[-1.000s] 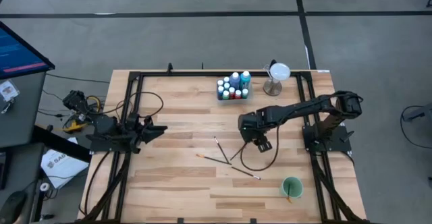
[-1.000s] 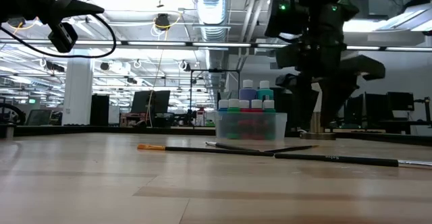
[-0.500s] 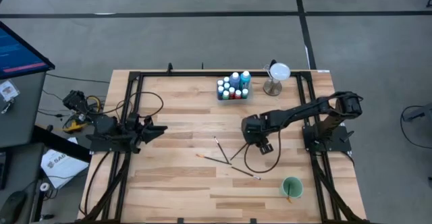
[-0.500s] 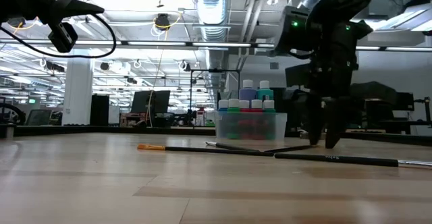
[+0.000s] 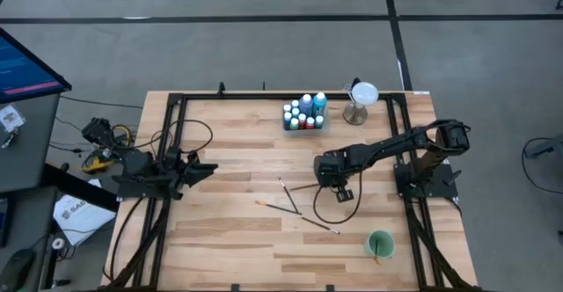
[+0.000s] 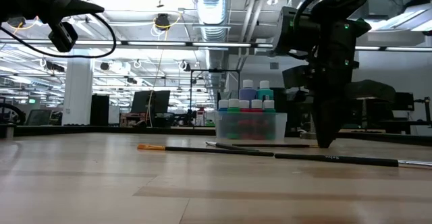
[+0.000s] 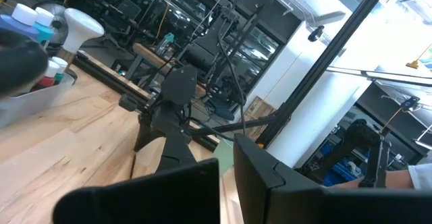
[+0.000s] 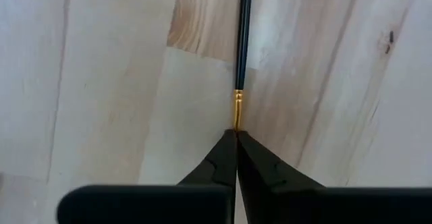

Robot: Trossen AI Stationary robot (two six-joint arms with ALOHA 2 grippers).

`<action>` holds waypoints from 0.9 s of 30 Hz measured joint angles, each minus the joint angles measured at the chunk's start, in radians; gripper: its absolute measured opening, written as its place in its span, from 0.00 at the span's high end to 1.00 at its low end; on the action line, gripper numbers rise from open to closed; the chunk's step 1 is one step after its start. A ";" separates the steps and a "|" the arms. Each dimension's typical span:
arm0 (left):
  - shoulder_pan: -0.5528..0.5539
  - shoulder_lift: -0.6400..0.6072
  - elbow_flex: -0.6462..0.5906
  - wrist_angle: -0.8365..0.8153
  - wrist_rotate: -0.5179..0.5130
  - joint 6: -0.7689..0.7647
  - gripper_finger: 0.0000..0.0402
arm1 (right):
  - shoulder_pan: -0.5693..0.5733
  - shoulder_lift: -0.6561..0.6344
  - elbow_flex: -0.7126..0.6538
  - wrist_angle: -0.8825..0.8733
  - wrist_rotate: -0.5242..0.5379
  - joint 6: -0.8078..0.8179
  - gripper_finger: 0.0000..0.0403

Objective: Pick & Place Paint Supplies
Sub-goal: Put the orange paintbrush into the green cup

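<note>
At table centre, right gripper point(image 8: 235, 135) clamps a paintbrush point(image 8: 242, 45).
Fingers meet on its gold ferrule for lifting; left gripper point(image 5: 204, 167), together, waits at nine o'clock.

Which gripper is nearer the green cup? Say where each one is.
Right. The right gripper is down at mid-table, shut on a paintbrush, up-left of the green cup. The left gripper waits across the table by its left edge.

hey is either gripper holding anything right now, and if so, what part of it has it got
The right gripper is shut on a paintbrush lying on the table, pinching its brush end just past the gold ferrule. The left gripper is shut on nothing.
</note>
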 joint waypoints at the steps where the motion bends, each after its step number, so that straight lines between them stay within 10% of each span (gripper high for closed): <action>1: 0.000 0.000 0.000 0.002 0.000 0.000 1.00 | 0.003 -0.002 0.000 -0.004 0.002 0.016 0.99; 27: 0.000 0.000 0.000 0.018 0.000 0.000 1.00 | 0.068 -0.264 0.346 -0.944 -0.236 0.404 1.00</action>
